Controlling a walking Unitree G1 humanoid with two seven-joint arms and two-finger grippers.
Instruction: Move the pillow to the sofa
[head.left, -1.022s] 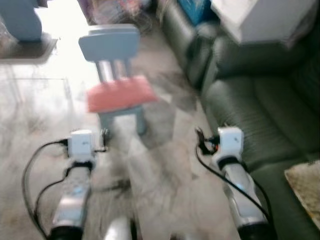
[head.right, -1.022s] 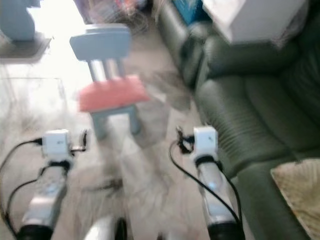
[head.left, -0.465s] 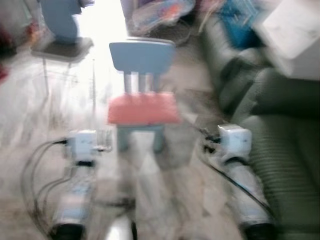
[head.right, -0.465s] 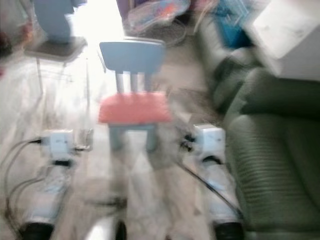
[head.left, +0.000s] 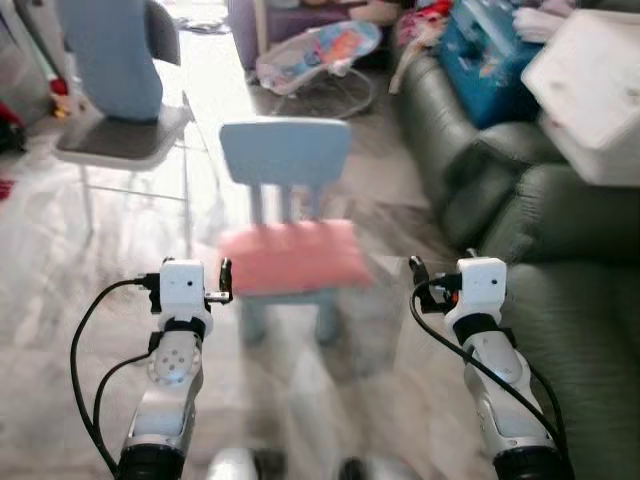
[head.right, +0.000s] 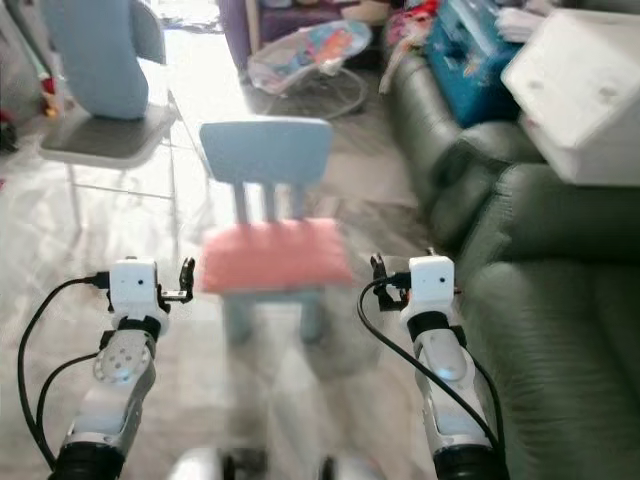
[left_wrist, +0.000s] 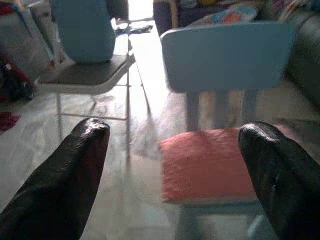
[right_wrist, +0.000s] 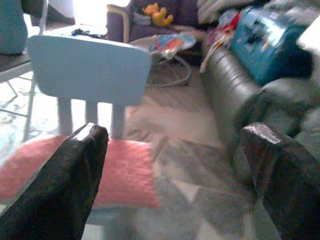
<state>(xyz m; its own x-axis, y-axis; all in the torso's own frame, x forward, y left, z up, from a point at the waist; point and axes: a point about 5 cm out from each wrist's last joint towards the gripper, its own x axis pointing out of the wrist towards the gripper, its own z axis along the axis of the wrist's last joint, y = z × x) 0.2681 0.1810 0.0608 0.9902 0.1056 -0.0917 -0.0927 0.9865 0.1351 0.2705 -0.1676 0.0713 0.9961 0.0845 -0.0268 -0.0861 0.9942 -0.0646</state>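
Red pillow on the small blue chair, both claws empty in front of it.

Left of the blue chair (head.left: 285, 170), the left claw (head.left: 226, 280) hovers with fingers (left_wrist: 75, 170) spread apart. The red pillow (head.left: 292, 257) lies flat on the chair's seat. Right of the chair, the right claw (head.left: 414, 272) hovers, its fingers (right_wrist: 75, 175) likewise apart. Farther right of the chair stands the dark green sofa (head.left: 560, 300), carrying a white box (head.left: 590, 90).
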